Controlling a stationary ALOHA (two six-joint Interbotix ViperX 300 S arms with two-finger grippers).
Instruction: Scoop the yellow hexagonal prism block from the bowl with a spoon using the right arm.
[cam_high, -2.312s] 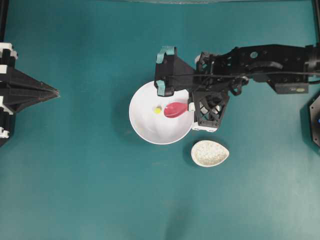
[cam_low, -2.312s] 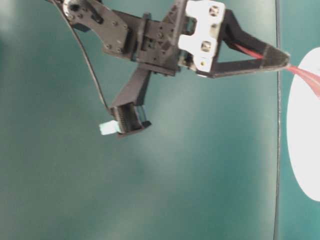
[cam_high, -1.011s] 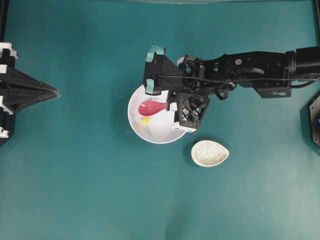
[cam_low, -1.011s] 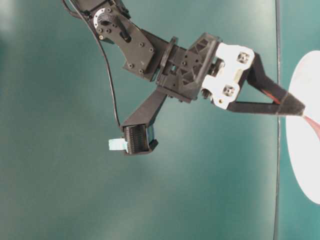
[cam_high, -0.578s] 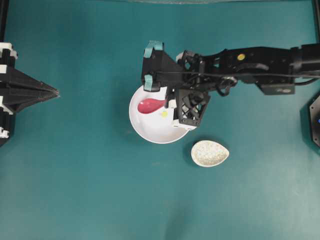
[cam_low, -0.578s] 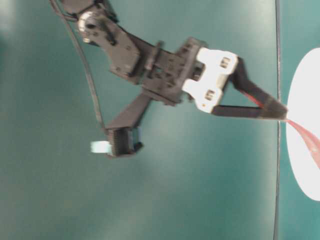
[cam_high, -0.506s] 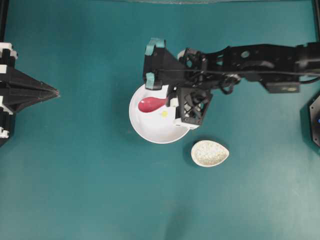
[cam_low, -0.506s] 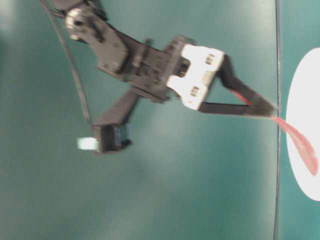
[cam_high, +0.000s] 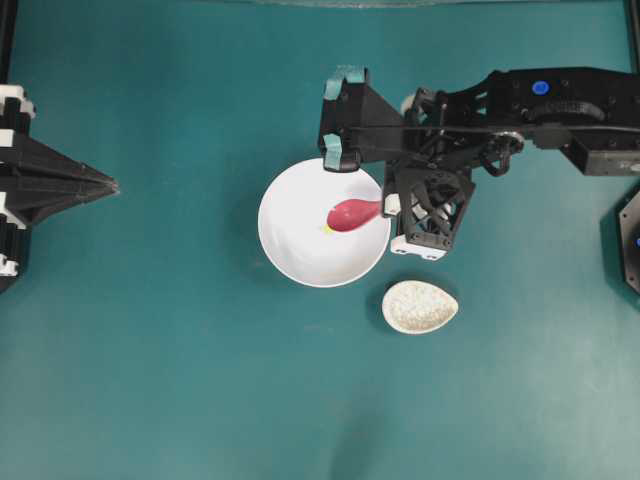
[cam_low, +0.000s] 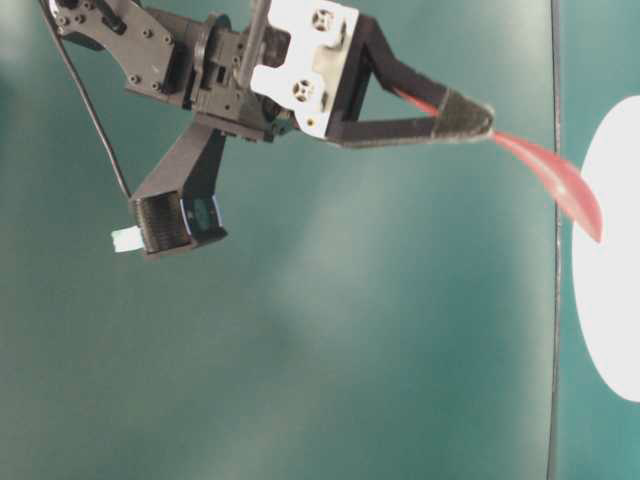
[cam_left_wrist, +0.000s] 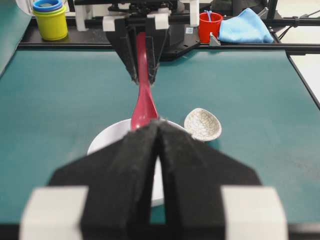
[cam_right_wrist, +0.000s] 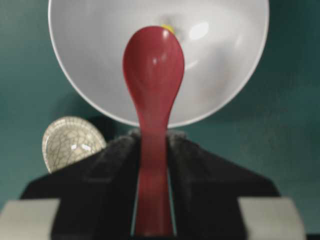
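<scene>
The white bowl (cam_high: 295, 255) sits mid-table. The tiny yellow block (cam_high: 328, 229) lies inside it, just past the tip of the pink-red spoon (cam_high: 348, 214). My right gripper (cam_high: 386, 207) is shut on the spoon's handle at the bowl's right rim and holds the scoop over the bowl. In the right wrist view the scoop (cam_right_wrist: 154, 65) looks empty, and the block (cam_right_wrist: 168, 28) peeks out beyond it in the bowl (cam_right_wrist: 225, 60). In the table-level view the spoon (cam_low: 555, 175) hangs tilted from the gripper (cam_low: 480, 122), above the bowl (cam_low: 610, 300). My left gripper (cam_high: 110, 185) is shut and empty at the far left.
A small speckled cream dish (cam_high: 419, 306) stands right of and below the bowl, close to the right wrist. In the left wrist view, stacked yellow and blue cups (cam_left_wrist: 50, 20), a red cup (cam_left_wrist: 209, 26) and a blue cloth (cam_left_wrist: 247, 30) lie beyond the table's far edge.
My right gripper has drawn the spoon back to the right, from the bowl's left part to its right, and has risen. The yellow block stays in place. The left arm has not moved.
</scene>
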